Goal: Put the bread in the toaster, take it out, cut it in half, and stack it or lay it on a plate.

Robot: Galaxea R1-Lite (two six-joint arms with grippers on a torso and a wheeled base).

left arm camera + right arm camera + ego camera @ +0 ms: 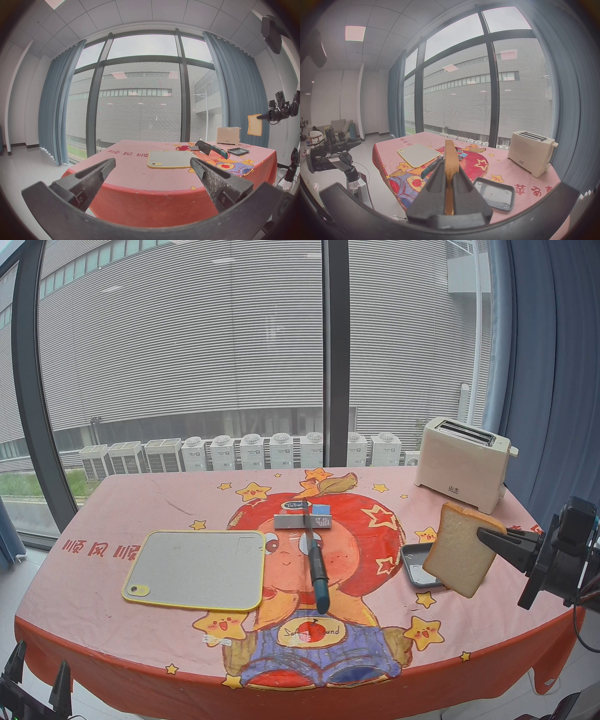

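While the right gripper [490,534] hangs over the right edge of the table [125,509], its fingers are closed tight on the top corner of the bread [461,559]. The slice hangs from them, roughly upright and a little tilted, clear of the cloth. In the right wrist view it sits edge-on between the two jaws.

Below the slice, just off the fingertips toward the table's middle, lies a flat grey plate [414,565]; the bread's lower edge covers the plate's right rim in the head view. A toaster [462,464] stands farther from the robot than this gripper, at the back right of the table, slots up. Further left of the fingertips, past the plate, a knife [317,565] lies with its blade on a small grey rack [294,522] and its handle toward the robot. A cutting board [197,568] lies flat beyond the knife.

The left gripper [152,161] is low, off the table's near left corner, jaws spread wide with nothing in them. From it, the board is the closest thing ahead; the bread is well apart, far across and higher.
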